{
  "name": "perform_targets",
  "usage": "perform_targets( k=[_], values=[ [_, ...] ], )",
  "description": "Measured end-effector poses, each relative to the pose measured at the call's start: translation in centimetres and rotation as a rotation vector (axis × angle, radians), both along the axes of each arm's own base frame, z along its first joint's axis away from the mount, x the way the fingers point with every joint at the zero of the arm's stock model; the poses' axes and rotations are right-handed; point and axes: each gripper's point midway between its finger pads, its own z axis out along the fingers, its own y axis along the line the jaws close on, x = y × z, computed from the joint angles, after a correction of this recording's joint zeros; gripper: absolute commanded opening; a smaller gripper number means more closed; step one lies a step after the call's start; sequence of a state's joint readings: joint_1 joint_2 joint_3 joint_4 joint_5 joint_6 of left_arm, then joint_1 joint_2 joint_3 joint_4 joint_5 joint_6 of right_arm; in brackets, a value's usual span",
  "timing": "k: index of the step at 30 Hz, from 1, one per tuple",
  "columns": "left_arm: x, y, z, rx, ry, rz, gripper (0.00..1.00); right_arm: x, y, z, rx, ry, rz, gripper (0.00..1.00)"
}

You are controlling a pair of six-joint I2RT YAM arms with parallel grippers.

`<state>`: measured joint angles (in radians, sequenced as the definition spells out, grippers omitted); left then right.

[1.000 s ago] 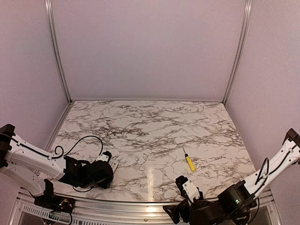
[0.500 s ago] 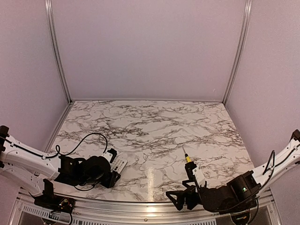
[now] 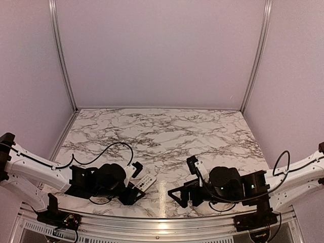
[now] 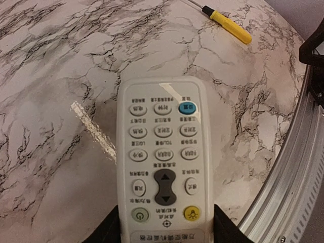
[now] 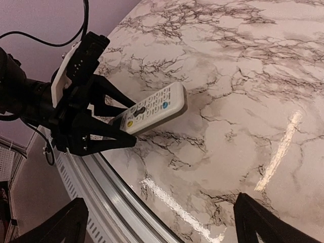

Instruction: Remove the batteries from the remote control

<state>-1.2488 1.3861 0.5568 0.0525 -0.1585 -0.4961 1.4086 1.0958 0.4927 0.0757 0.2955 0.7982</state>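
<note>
The remote control (image 4: 162, 147) is a slim white handset. It lies button side up between my left gripper's (image 4: 166, 229) black fingers (image 4: 104, 233), which are shut on its near end. It hangs low over the marble near the front edge and also shows in the top view (image 3: 146, 182) and the right wrist view (image 5: 152, 109). My left gripper (image 3: 135, 181) points right. My right gripper (image 3: 182, 178) faces it from a short way off, with its jaws (image 5: 161, 202) wide open on nothing. The batteries are hidden, since only the remote's button side shows.
A yellow-handled screwdriver (image 4: 225, 23) lies on the marble beyond the remote's far end; in the top view my right arm covers it. The table's metal front rail (image 4: 288, 197) runs close beside the remote. Walls enclose the table at the back and sides.
My left gripper has carried the remote to the right along the front edge. My right arm has swung left and inward to face it, and now covers the screwdriver in the top view.
</note>
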Motion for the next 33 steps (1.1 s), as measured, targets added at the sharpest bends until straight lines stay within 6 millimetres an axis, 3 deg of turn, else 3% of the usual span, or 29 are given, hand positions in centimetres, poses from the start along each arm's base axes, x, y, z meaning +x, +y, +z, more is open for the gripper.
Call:
perform_targets(
  k=[6, 14, 22, 33],
  values=[
    [-0.9, -1.8, 1.4, -0.049, -0.006, -0.090, 0.23, 2.1, 3.2, 0.8, 0.022, 0.097, 0.054, 0.99],
    [-2.6, -2.6, 1.8, -0.062, -0.001, -0.188, 0.22, 2.7, 6.3, 1.0, 0.032, 0.180, 0.103, 0.99],
    [-3.8, -3.0, 2.9, -0.089, -0.019, -0.243, 0.22, 3.0, 6.2, -0.6, -0.006, 0.242, 0.069, 0.98],
    [-4.9, -3.5, 4.0, -0.116, -0.037, -0.296, 0.22, 2.2, 7.0, -0.6, 0.037, 0.294, 0.114, 0.81]
  ],
)
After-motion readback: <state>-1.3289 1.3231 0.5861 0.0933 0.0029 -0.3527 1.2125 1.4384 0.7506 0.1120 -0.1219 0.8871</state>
